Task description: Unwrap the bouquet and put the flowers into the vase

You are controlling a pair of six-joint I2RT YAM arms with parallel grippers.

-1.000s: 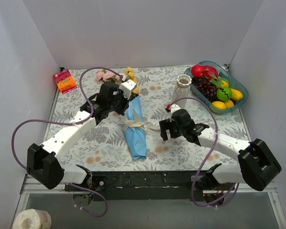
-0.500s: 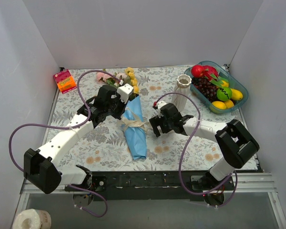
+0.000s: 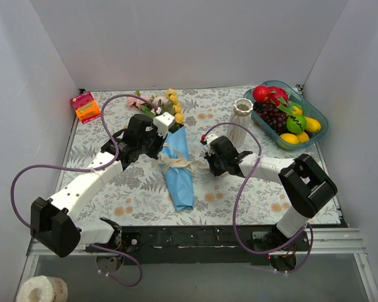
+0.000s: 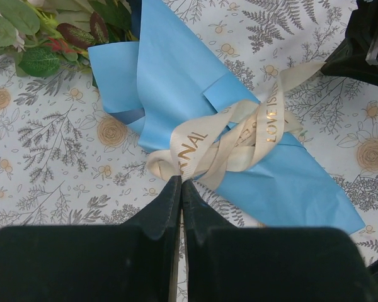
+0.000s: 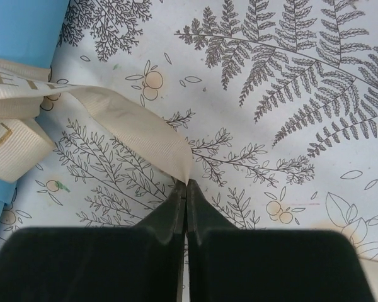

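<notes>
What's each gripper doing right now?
Left gripper: shut, tips at the cream fabric ribbon; whether it grips cannot be told.
Right gripper: shut on that ribbon's loose tail.

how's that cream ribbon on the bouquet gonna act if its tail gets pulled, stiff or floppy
Probably floppy: the ribbon drapes flat on the table and bends in loose loops around the blue paper. Likely light, so the right gripper, shut on its tail tip, should drag it easily. The knot may snag and tug the bouquet along.
</notes>
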